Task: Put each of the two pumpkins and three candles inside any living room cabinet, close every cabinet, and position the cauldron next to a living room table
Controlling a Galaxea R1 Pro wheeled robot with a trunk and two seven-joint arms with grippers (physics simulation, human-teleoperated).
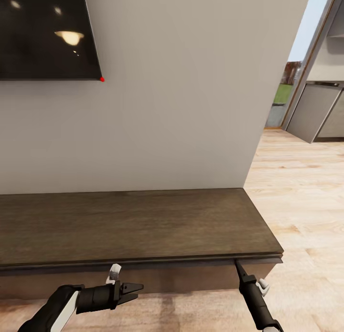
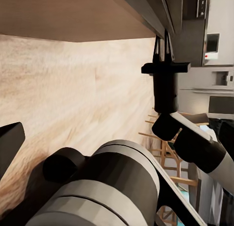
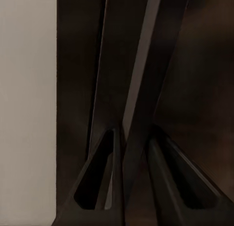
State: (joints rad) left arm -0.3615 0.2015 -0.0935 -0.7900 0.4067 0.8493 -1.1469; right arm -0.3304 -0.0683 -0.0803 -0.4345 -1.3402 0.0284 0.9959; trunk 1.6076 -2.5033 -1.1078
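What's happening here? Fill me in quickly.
The robot stands at the long dark-brown cabinet under a wall-mounted TV. Its right gripper points up at the cabinet's right front, fingers close together at the seam under the top edge, apparently working a pull-out front, which looks shut. The left gripper hangs low before the cabinet front, carrying nothing.

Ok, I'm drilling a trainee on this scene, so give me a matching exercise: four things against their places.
1 right hand
2 left hand
3 black screen
4 cabinet

a mounted on the wall
b tips at the cabinet's top front edge
c low before the cabinet front, pointing sideways
d along the wall's foot

Pairs: 1-b, 2-c, 3-a, 4-d
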